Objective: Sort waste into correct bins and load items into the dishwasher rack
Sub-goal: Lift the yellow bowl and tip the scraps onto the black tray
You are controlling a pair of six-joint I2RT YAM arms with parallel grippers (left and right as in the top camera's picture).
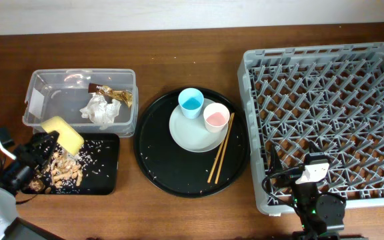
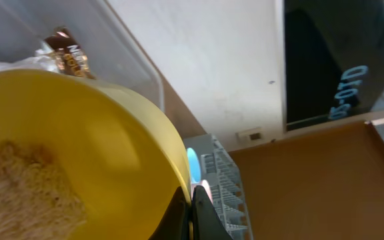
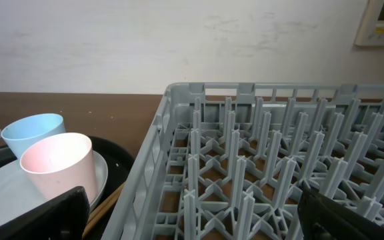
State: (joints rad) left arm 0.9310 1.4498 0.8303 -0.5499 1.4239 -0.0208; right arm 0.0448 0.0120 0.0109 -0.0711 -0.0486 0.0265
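Yellow bowl (image 1: pixel 63 133) hangs tipped over the shallow black tray (image 1: pixel 107 179), my left gripper (image 2: pixel 193 212) clenched on its rim, brown scraps (image 1: pixel 63 173) beneath. My right gripper (image 3: pixel 199 215) gapes empty at the grey rack's (image 1: pixel 325 80) edge.

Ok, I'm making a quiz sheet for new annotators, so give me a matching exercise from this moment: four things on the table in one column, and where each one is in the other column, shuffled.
Things:
1. crumpled tissue
2. yellow bowl
3. pink cup
4. food scraps

Places:
A. standing on the pale plate
B. lying in the shallow black tray
C. in the clear tub
D. tilted, held by the left gripper

Pairs: 1-C, 2-D, 3-A, 4-B.
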